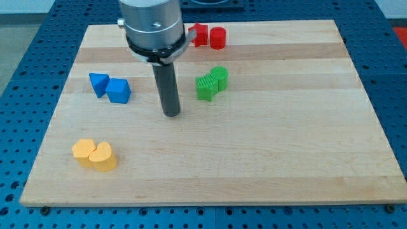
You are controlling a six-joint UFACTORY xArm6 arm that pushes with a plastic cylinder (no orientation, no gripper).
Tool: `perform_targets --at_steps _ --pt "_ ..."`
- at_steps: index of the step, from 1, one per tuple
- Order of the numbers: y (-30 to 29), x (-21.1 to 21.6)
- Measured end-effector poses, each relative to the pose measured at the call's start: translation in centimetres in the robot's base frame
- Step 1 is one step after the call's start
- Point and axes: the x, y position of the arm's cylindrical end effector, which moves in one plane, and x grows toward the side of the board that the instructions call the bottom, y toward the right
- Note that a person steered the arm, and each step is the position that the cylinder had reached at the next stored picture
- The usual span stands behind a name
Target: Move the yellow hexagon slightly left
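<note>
The yellow hexagon [82, 151] lies near the board's bottom left, touching a yellow heart-shaped block [102, 156] on its right. My tip [171, 114] rests on the board near the middle, well up and to the right of both yellow blocks, touching no block.
Two blue blocks [98, 83] [119, 91] lie at the left, to the left of my tip. Two green blocks [206, 87] [219, 76] lie to the right of the rod. Two red blocks [200, 34] [218, 38] sit at the top edge. The wooden board [286, 146] ends in blue pegboard.
</note>
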Motion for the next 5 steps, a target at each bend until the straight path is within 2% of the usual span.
perform_targets --at_steps 3,5 --pt "3.5 -2.8" --pt "3.7 -0.7"
